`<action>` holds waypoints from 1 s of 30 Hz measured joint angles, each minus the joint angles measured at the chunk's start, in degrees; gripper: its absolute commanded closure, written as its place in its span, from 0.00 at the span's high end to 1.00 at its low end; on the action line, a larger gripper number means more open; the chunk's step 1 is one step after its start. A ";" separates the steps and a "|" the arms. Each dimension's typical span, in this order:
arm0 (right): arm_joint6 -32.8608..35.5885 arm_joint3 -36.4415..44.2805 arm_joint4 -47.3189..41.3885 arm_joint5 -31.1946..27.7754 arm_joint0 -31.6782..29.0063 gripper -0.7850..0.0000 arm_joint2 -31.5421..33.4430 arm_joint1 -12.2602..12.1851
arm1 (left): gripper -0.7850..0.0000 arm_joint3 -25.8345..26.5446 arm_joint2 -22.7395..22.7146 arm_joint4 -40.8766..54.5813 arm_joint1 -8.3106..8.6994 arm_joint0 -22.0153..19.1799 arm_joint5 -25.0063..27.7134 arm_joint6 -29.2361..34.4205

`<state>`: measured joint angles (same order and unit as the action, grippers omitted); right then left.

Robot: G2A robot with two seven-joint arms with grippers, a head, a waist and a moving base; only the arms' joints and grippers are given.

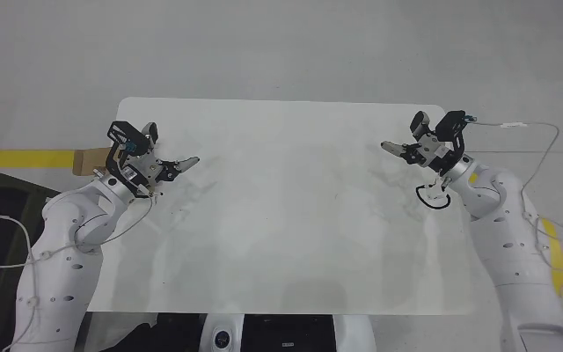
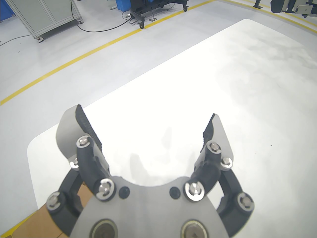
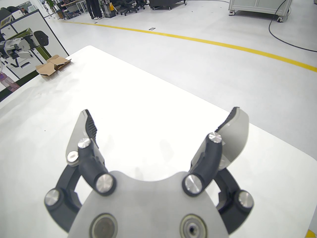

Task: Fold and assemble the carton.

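Left hand [image 2: 146, 111], right hand [image 3: 161, 110] both wide, empty, over table [image 1: 290, 220]; carton [image 3: 53, 66] at its left edge.

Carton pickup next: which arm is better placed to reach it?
Left, probably. The cardboard carton lies at the table edge just behind the open left gripper; the open right gripper is far across the table.
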<state>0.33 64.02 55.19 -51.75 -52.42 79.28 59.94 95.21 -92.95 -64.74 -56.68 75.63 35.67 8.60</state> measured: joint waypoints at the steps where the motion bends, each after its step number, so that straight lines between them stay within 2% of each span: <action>1: 0.00 0.00 0.00 0.00 0.00 1.00 0.00 0.00 | 1.00 -0.25 0.11 0.41 -0.06 0.15 -0.22 0.01; 4: 0.00 0.00 0.00 0.00 0.00 1.00 0.00 0.00 | 1.00 -2.22 0.25 7.80 -0.35 0.04 -2.33 3.71; 9: 0.00 0.00 0.00 0.00 0.00 1.00 0.00 0.00 | 1.00 -4.39 -1.60 23.28 -0.32 -2.67 -8.13 14.80; 12: 0.00 0.00 0.00 0.00 0.00 1.00 0.00 0.00 | 1.00 -5.61 -3.18 28.10 -0.09 -4.34 -10.69 19.29; 18: 0.00 0.00 0.00 0.00 0.00 1.00 0.00 0.00 | 1.00 -10.40 -6.26 35.04 0.33 -8.19 -17.57 25.45; 30: 0.00 0.00 0.00 0.00 0.00 1.00 0.00 0.00 | 1.00 -20.83 -12.07 37.64 1.87 -15.02 -20.66 29.19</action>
<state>0.33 64.02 55.19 -51.75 -52.42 79.28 59.94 74.38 -105.03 -27.10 -54.81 60.61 15.02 37.79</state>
